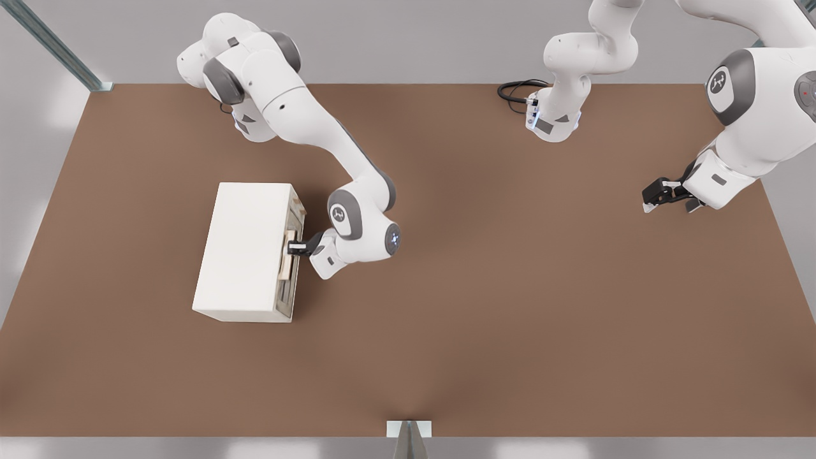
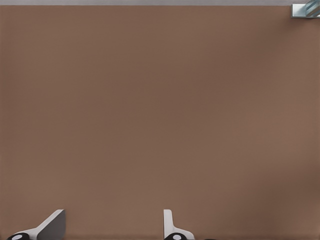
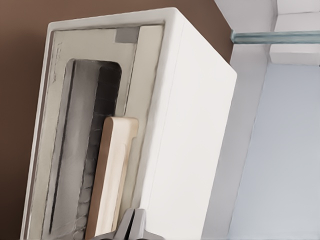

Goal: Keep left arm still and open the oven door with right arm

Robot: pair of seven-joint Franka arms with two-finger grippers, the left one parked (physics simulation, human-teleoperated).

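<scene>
The cream-white oven (image 1: pixel 245 248) lies on the brown table (image 1: pixel 484 299) toward the front view's left. Its door (image 1: pixel 292 258) faces the front view's right and sits flush in its frame. In the right wrist view the oven door (image 3: pixel 60 100) shows its long window (image 3: pixel 82 150) and tan wooden handle (image 3: pixel 112 170). The right arm (image 1: pixel 319 134) reaches down from the back left. Its gripper (image 1: pixel 295 247) is at the handle (image 1: pixel 287 258), about mid-length. The gripper (image 3: pixel 133 226) is shut, its fingers pressed together and its tips right beside the bar, not around it.
The parked left arm (image 1: pixel 746 108) hangs over the table's right side with its gripper (image 1: pixel 666 194) above bare tabletop. Its base (image 1: pixel 554 121) with a black cable loop (image 1: pixel 519 92) stands at the back edge. A metal post (image 1: pixel 408 440) is at the front edge.
</scene>
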